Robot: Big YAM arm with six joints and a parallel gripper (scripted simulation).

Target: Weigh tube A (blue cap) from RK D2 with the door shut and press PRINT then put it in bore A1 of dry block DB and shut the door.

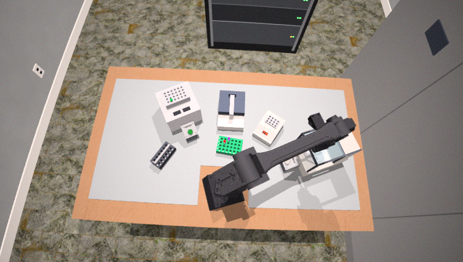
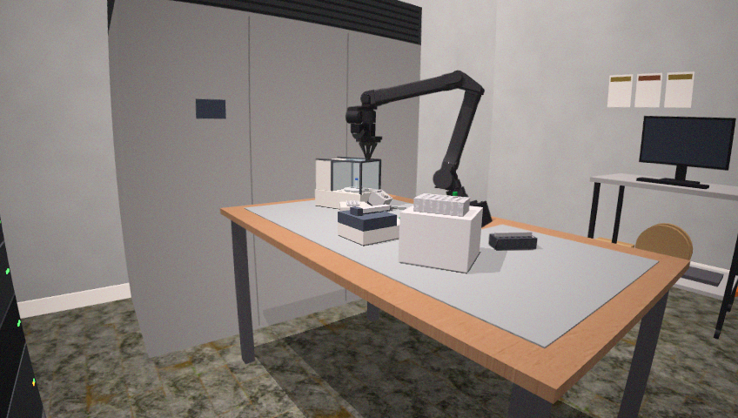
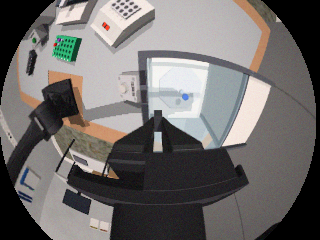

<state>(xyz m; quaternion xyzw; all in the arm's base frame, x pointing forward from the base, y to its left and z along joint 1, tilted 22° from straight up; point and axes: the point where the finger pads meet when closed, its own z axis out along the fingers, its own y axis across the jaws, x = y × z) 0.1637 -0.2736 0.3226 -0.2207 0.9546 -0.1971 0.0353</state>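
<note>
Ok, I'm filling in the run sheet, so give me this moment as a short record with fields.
Tube A: blue cap, standing on the balance's pan, inside the glass box
Gripper: at the box's top, shut on something small there, apparently the door's handle
Door: position unclear
Rack RK: red-capped tube and purple-capped tube in their bores
Dry block DB: level on the mat, no tube visible

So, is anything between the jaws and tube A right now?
Likely the balance's top door pane. Tube A stands on the pan inside the glass box; the gripper is at the box's top, jaws closed on what looks like the door's edge. Coverage unclear.
</note>
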